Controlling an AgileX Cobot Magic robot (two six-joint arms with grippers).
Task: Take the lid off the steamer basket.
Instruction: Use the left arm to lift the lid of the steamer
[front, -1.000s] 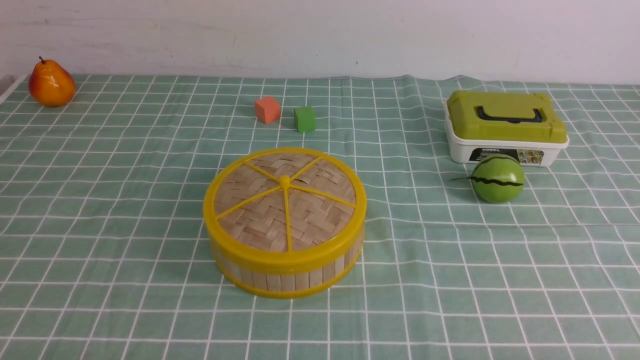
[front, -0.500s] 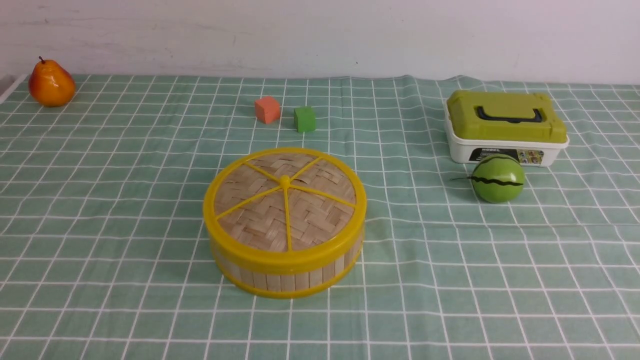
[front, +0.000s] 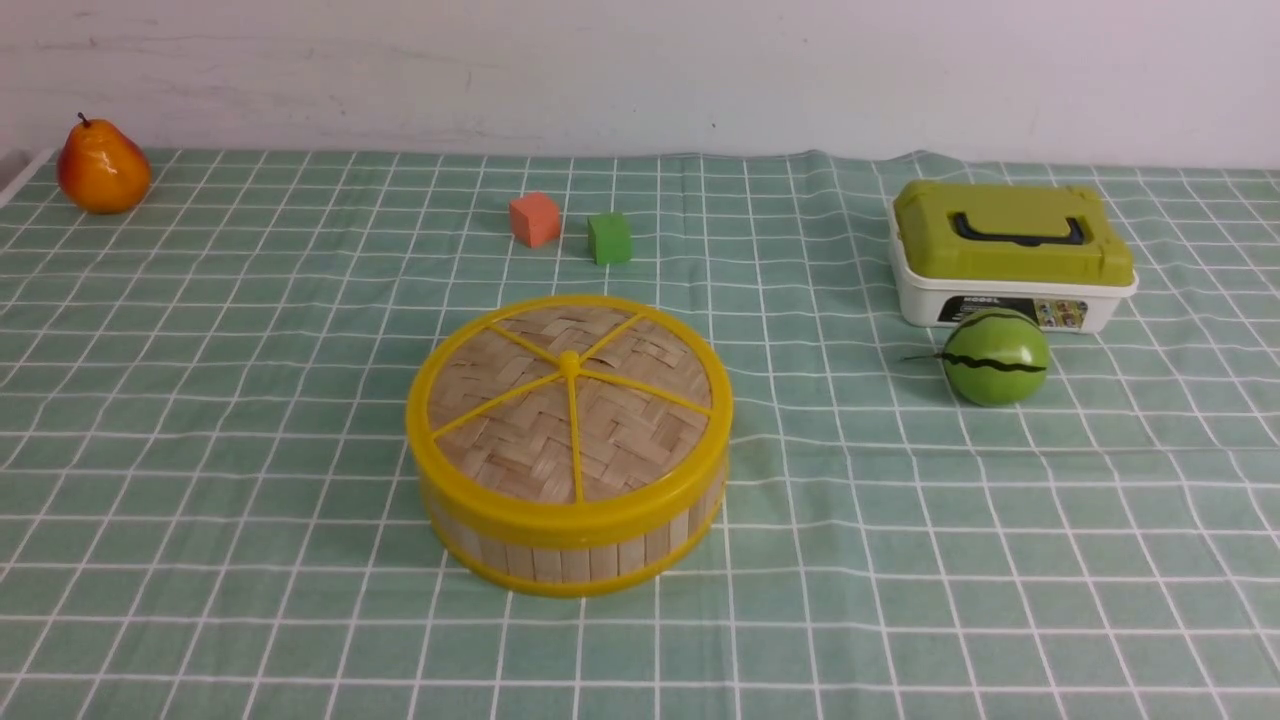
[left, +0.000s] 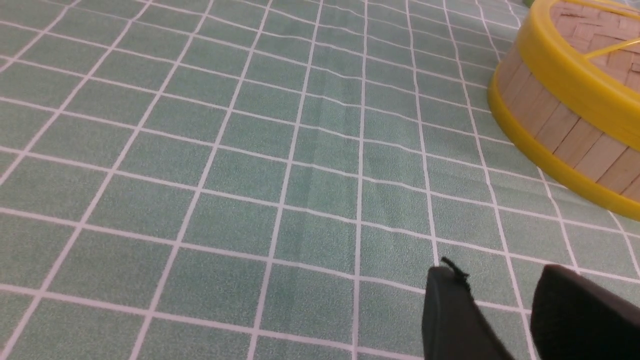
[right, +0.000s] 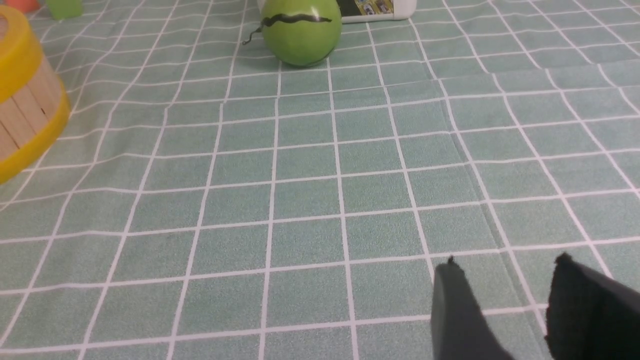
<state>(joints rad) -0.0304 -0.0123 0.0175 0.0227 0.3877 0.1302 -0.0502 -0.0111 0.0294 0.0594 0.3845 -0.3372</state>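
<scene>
Cut off: basket (left: 565, 132) is running out of frame, beyond left claw (left: 500, 274).
Claws: left claw and right claw (right: 507, 261) are both hanging spread.
Lid: lid (front: 570, 400) is sitting flush on basket, woven, yellow-rimmed.

The lid (front: 569, 420) is woven bamboo with a shiny yellow plastic rim; the steamer basket (front: 570, 560) has wooden slats; the tablecloth (front: 200, 400) is matt cloth

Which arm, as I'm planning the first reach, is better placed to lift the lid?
Probably left. The lid sits slightly left of centre, and the basket looms larger in the left wrist view than in the right. The left gripper and right gripper are both open, empty.
</scene>
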